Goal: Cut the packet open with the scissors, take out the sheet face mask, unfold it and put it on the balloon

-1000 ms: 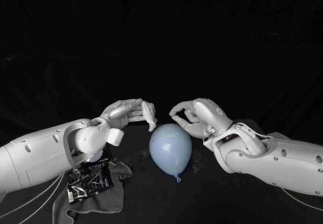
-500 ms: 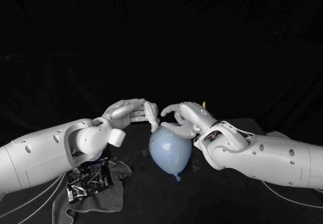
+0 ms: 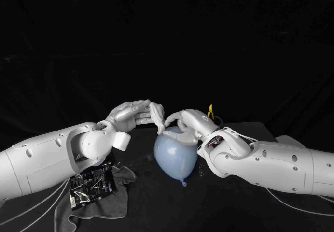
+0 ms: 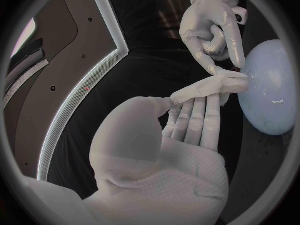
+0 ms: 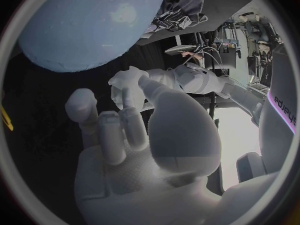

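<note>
I judge this the unfolding step. At the balloon's (image 3: 175,154) far end my left hand (image 3: 135,115) holds the folded mask between thumb and fingers. My right hand (image 3: 184,123) is curled, thumb to fingertip, and I cannot tell whether it also pinches the mask. The packet (image 3: 90,186) lies left of the balloon. Next calls for gentle spreading.

The balloon (image 3: 175,157) lies mid-tabletop (image 3: 226,200). The packet (image 3: 90,186) lies on a cloth (image 3: 115,205) near the front left corner. The left hand (image 3: 135,115) and right hand (image 3: 187,124) meet at the balloon's far end.

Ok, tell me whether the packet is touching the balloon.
Apart. The head view shows the packet lying on a grey cloth, with bare black table between it and the balloon.
</note>
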Robot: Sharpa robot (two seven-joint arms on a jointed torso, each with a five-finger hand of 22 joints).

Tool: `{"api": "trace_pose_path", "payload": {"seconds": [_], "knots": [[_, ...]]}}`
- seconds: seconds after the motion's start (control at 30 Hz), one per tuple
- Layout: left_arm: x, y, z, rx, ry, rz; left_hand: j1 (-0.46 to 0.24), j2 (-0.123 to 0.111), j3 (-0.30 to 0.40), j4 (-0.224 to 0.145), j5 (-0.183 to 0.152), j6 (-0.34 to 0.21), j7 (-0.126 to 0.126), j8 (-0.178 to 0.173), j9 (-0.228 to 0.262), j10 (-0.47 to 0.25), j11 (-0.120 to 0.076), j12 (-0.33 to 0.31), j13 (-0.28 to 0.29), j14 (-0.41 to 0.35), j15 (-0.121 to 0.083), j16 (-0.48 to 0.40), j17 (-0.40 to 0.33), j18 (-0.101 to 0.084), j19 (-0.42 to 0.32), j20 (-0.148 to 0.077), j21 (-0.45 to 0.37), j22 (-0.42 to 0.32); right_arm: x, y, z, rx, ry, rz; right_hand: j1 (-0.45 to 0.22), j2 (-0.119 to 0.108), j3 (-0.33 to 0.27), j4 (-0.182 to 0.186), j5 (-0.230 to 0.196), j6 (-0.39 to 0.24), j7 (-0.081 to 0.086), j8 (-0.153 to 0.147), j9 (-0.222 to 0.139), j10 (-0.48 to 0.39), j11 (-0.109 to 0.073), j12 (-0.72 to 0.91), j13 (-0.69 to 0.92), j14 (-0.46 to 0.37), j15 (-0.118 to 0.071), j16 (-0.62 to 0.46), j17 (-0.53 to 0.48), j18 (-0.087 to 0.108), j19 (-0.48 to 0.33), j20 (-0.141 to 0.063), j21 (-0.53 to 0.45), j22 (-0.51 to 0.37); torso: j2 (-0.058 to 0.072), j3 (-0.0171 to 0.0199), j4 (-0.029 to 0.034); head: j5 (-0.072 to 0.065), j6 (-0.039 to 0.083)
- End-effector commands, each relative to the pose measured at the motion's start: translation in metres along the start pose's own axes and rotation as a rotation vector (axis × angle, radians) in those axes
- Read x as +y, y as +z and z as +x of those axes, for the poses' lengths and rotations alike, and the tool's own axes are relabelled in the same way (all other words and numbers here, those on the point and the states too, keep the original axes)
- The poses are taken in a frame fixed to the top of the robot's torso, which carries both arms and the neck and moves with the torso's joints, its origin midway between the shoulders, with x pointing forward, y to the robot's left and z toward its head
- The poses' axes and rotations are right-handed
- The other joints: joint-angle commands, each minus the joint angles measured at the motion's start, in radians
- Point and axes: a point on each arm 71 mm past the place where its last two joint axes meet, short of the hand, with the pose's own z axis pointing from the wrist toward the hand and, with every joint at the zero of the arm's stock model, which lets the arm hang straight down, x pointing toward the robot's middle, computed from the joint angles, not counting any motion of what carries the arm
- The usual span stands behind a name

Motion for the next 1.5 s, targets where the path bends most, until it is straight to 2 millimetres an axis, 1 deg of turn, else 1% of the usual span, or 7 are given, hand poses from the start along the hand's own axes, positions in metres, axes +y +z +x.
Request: {"api": "trace_pose_path", "payload": {"seconds": [0.03,0.63,0.77,0.83,1.0,1.17,1.5], "knots": [[-0.002,0.001,0.003,0.008,-0.019,0.024,0.006,0.0,0.005,0.001,0.004,0.009,0.064,0.004,0.028,0.007,0.003,0.004,0.0,0.007,0.0,-0.003,0.001,0.013,-0.006,0.0,-0.005,0.0,0.001,0.0,0.001,-0.009,0.036,0.028,-0.005,0.018,-0.004,0.016,0.002,0.01,-0.002,-0.001,-0.003,0.019,-0.011,0.011,0.164,0.063,-0.008,0.008,0.193,0.003,0.012,-0.003,0.012,0.114,0.0,0.0011,0.0001,0.0,0.0],[-0.002,0.001,0.006,0.015,-0.022,0.018,0.006,-0.001,0.005,0.001,0.004,0.009,0.064,0.004,0.028,0.007,0.003,0.003,0.0,0.007,0.0,-0.003,0.001,0.013,-0.007,0.0,-0.006,0.0,0.005,0.007,0.006,-0.033,0.09,0.056,0.002,0.036,-0.009,0.039,0.002,0.02,-0.007,-0.003,-0.008,0.026,-0.016,0.019,0.169,0.069,-0.013,0.011,0.201,0.0,0.024,-0.008,0.025,0.118,0.0,-0.0002,0.0006,-0.001,-0.002],[-0.002,0.001,0.006,0.014,-0.022,0.017,0.006,-0.001,0.005,0.001,0.004,0.009,0.064,0.004,0.028,0.007,0.003,0.003,0.0,0.007,0.0,-0.003,0.001,0.013,-0.007,0.0,-0.006,0.0,0.006,0.008,0.006,-0.049,0.101,0.051,0.026,0.056,-0.002,0.04,0.002,0.039,-0.017,0.004,-0.007,0.034,-0.024,0.03,0.176,0.077,-0.019,0.015,0.212,-0.003,0.037,-0.012,0.042,0.124,0.0,0.0005,0.0006,-0.001,-0.002],[-0.002,0.001,0.006,0.014,-0.022,0.017,0.006,-0.001,0.005,0.001,0.004,0.009,0.064,0.004,0.028,0.007,0.003,0.003,0.0,0.007,0.0,-0.003,0.001,0.013,-0.007,0.0,-0.006,0.0,0.008,0.008,0.006,-0.062,0.107,0.044,0.07,0.085,0.021,0.023,0.002,0.068,-0.034,0.02,-0.001,0.05,-0.039,0.054,0.193,0.089,-0.029,0.021,0.233,-0.009,0.06,-0.018,0.073,0.133,0.0,0.0005,0.0006,-0.001,-0.002],[-0.002,0.001,0.006,0.012,-0.021,0.016,0.007,-0.001,0.006,0.001,0.004,0.01,0.063,0.003,0.027,0.007,0.003,0.003,0.0,0.008,0.0,-0.003,0.001,0.014,-0.007,0.0,-0.006,0.0,0.011,0.008,0.004,-0.097,0.12,0.026,0.131,0.121,0.061,-0.015,0.002,0.113,-0.061,0.06,0.02,0.089,-0.064,0.116,0.239,0.106,-0.054,0.029,0.263,-0.021,0.103,-0.042,0.132,0.15,0.0,0.0007,0.0,-0.003,-0.001],[-0.002,0.001,0.005,0.009,-0.02,0.016,0.007,-0.001,0.006,0.001,0.004,0.01,0.063,0.003,0.027,0.007,0.003,0.003,0.0,0.008,0.0,-0.003,0.001,0.014,-0.007,0.0,-0.006,0.0,0.012,0.007,0.003,-0.111,0.128,0.021,0.136,0.122,0.084,-0.028,0.002,0.122,-0.067,0.082,0.035,0.103,-0.071,0.143,0.259,0.106,-0.062,0.029,0.263,-0.026,0.121,-0.051,0.157,0.157,0.0,0.0007,0.0,-0.004,-0.001],[-0.002,0.001,0.002,-0.004,-0.015,0.018,0.007,-0.001,0.007,0.0,0.004,0.01,0.064,0.003,0.027,0.007,0.003,0.002,0.0,0.008,0.0,-0.003,0.001,0.013,-0.008,0.0,-0.007,0.0,0.008,0.003,0.001,-0.099,0.142,0.046,0.134,0.115,0.095,-0.036,0.002,0.124,-0.07,0.093,0.044,0.106,-0.074,0.148,0.263,0.106,-0.065,0.029,0.263,-0.027,0.124,-0.054,0.161,0.158,0.0,0.0006,-0.0001,-0.002,0.001]]}}
